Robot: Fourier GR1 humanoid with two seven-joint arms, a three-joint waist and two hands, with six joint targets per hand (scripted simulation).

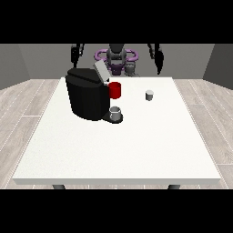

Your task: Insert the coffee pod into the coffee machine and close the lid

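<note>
From the front view I saw the coffee pod (149, 95) standing alone on the white table (136, 145), well apart from the coffee machine (87, 96), whose lid (100, 71) stood raised, presumably ready for loading. Both hands, at the view's left (75, 55) and right (159, 61), hung off the table holding nothing; I couldn't tell how their fingers lay

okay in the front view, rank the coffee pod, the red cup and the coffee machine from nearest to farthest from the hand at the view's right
From the hand at the view's right:
1. Coffee pod, right of table centre.
2. Red cup, beside the machine's open lid.
3. Coffee machine, at the table's left.
</note>
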